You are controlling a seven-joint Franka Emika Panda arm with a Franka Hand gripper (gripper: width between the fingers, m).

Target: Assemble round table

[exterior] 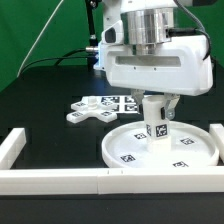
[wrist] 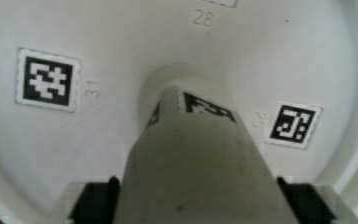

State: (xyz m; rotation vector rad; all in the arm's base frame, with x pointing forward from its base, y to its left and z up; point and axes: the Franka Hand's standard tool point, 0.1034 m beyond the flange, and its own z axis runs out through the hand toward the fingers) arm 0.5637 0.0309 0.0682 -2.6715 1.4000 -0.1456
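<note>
The large white round disc (exterior: 160, 150) lies flat on the black table near the front rail, with square tags on its face. The short cylinder leg (exterior: 156, 126) stands upright on the disc's middle. My gripper (exterior: 157, 108) is shut on the leg from above. In the wrist view the leg (wrist: 194, 140) runs down to the disc (wrist: 87, 40), and my dark fingertips (wrist: 101, 198) press both of its sides. The cross-shaped base (exterior: 92, 109) lies flat on the table at the exterior view's left of the disc.
The marker board (exterior: 122, 101) lies behind the disc, partly hidden by my gripper. A long white border rail (exterior: 60, 178) runs along the front of the table, with side rails running back at both ends (exterior: 10, 145). A green backdrop stands behind.
</note>
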